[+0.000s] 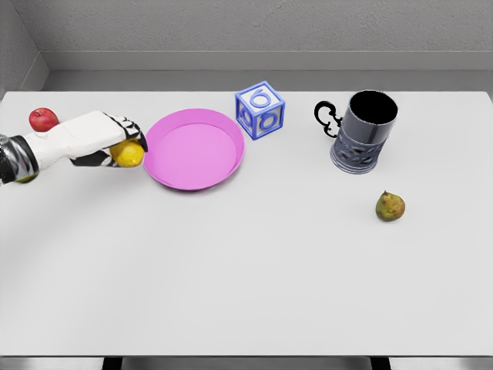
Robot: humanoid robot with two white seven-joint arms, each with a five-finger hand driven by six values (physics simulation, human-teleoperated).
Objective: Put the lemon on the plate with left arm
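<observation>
Head view, left of frame: left hand (115, 139) clenched around lemon (129, 154) just beside pink plate (231, 158); best carried rightward over rim, lowered near centre before release.

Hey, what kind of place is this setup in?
Likely a simulated tabletop test scene, not a real room: a plain white table against bare grey walls, with unrelated props, a pink plate, a numbered toy block and a metal mug.

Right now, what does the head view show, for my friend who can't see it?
The robot's left hand holds a yellow lemon beside a pink plate on a white table. Also there: a red apple, blue block, dark mug and pear.
</observation>
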